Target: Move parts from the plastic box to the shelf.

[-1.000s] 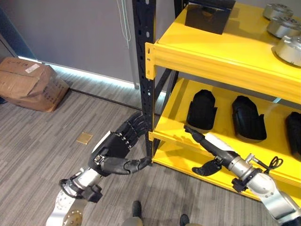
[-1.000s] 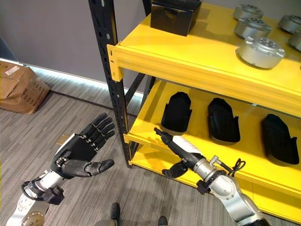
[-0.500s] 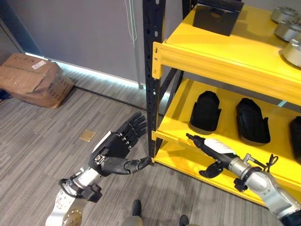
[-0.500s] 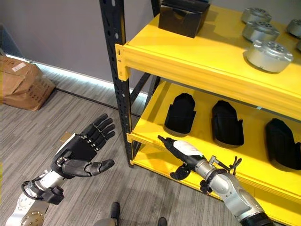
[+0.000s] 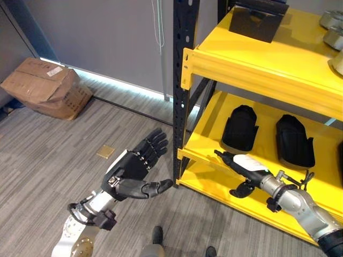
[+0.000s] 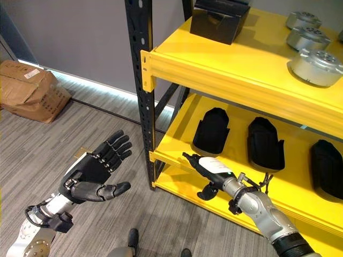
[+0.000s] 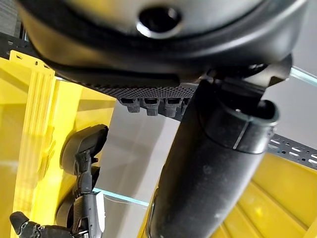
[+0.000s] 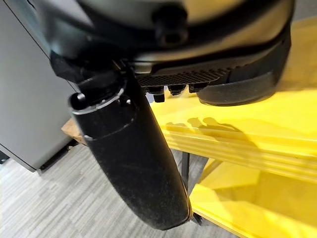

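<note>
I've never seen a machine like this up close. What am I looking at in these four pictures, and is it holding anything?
It is a humanoid robot seen through its own cameras. Two pictures come from its head, looking down; two sit on its wrists, very close. The left robot hand hangs open over the floor, holding nothing. The right robot hand reaches flat at the edge of the yellow shelf, also holding nothing. The shelf bears black parts, silver discs and a black box. A cardboard box lies by the wall.

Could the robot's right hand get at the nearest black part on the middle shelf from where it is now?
Probably yes. The right hand, fingers straight and holding nothing, hovers at the front edge of the middle shelf, and the nearest black part sits just behind it with nothing between them.
</note>
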Motion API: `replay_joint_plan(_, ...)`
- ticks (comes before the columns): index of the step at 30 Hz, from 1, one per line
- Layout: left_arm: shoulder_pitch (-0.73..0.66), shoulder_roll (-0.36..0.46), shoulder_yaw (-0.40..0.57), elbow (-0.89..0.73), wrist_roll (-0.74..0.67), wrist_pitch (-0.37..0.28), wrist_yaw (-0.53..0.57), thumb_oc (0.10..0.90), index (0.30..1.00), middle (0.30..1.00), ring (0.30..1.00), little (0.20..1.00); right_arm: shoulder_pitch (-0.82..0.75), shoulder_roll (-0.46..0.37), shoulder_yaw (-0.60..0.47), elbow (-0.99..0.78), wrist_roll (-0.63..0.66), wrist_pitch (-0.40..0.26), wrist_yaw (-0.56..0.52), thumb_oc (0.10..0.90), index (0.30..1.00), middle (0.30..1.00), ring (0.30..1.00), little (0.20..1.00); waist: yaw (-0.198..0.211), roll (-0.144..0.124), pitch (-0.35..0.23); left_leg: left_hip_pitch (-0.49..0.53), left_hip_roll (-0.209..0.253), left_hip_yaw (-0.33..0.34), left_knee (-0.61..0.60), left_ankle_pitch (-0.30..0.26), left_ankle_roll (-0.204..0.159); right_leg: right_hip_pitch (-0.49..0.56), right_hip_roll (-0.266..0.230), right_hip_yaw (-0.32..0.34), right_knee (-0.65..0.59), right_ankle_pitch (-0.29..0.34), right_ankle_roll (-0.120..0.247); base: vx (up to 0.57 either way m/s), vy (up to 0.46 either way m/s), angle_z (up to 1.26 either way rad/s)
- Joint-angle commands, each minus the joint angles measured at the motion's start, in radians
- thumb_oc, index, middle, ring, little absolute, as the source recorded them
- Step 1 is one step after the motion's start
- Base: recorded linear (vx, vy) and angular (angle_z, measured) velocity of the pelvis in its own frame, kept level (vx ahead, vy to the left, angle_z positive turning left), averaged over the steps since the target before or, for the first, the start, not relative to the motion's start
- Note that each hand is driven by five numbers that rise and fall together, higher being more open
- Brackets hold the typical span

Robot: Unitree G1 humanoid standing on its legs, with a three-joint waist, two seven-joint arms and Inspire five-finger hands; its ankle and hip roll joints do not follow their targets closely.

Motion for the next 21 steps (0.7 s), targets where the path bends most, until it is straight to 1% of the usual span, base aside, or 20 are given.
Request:
replay_joint_plan(1, -0.089, -0.007, 0.028, -0.062, -0.016, -0.063, -0.051, 0.9, 1.0, 1.0, 1.0, 1.0, -0.158, -0.03, 0.007, -0.011, 0.007, -0.047, -0.071, 0.9, 1.0, 1.0, 1.0, 1.0, 0.022, -0.007, -0.024, 0.067, 0.005, 0.011, 0.072, -0.17, 0.022, -0.078, -0.008, -0.123, 0.04, 0.03, -0.019, 0.01, -0.041, 0.02)
replay_joint_plan(6, -0.085, -0.004, 0.031, -0.065, -0.012, -0.063, -0.051, 0.9, 1.0, 1.0, 1.0, 1.0, -0.177, -0.023, 0.022, 0.011, 0.009, -0.048, -0.06, 0.9, 1.0, 1.0, 1.0, 1.0, 0.03, -0.002, -0.018, 0.058, 0.009, 0.003, 0.083, -0.17, 0.019, -0.079, -0.005, -0.129, 0.05, 0.021, -0.026, 0.02, -0.051, 0.05)
replay_joint_plan(11, -0.091, 0.001, 0.037, -0.062, -0.015, -0.059, -0.056, 0.9, 1.0, 1.0, 1.0, 1.0, -0.193, -0.026, 0.036, 0.024, 0.003, -0.03, -0.048, 0.9, 1.0, 1.0, 1.0, 1.0, 0.034, 0.005, -0.007, 0.042, 0.013, -0.004, 0.096, -0.167, 0.015, -0.091, -0.001, -0.132, 0.065, 0.013, -0.033, 0.0, -0.049, 0.05)
replay_joint_plan(13, -0.091, 0.002, 0.039, -0.064, -0.014, -0.057, -0.058, 0.9, 1.0, 1.0, 1.0, 1.0, -0.198, -0.025, 0.038, 0.03, -0.002, -0.025, -0.052, 0.9, 1.0, 1.0, 1.0, 1.0, 0.036, 0.007, -0.003, 0.036, 0.015, -0.006, 0.1, -0.166, 0.014, -0.094, 0.0, -0.133, 0.069, 0.01, -0.036, 0.0, -0.053, 0.07)
replay_joint_plan(14, -0.09, 0.002, 0.04, -0.062, -0.012, -0.059, -0.053, 0.9, 1.0, 1.0, 1.0, 1.0, -0.202, -0.024, 0.04, 0.042, -0.015, -0.024, -0.071, 0.9, 1.0, 1.0, 1.0, 1.0, 0.037, 0.01, 0.001, 0.033, 0.016, -0.01, 0.102, -0.164, 0.013, -0.097, 0.003, -0.133, 0.072, 0.008, -0.04, 0.02, -0.05, 0.07)
replay_joint_plan(21, -0.083, 0.011, 0.048, -0.064, -0.01, -0.062, -0.052, 0.9, 1.0, 1.0, 1.0, 1.0, -0.219, -0.025, 0.041, 0.059, -0.017, -0.019, -0.071, 0.9, 1.0, 1.0, 1.0, 1.0, 0.04, 0.017, 0.003, 0.027, 0.019, -0.019, 0.105, -0.158, 0.009, -0.1, 0.01, -0.138, 0.079, 0.001, -0.049, 0.02, -0.054, 0.02)
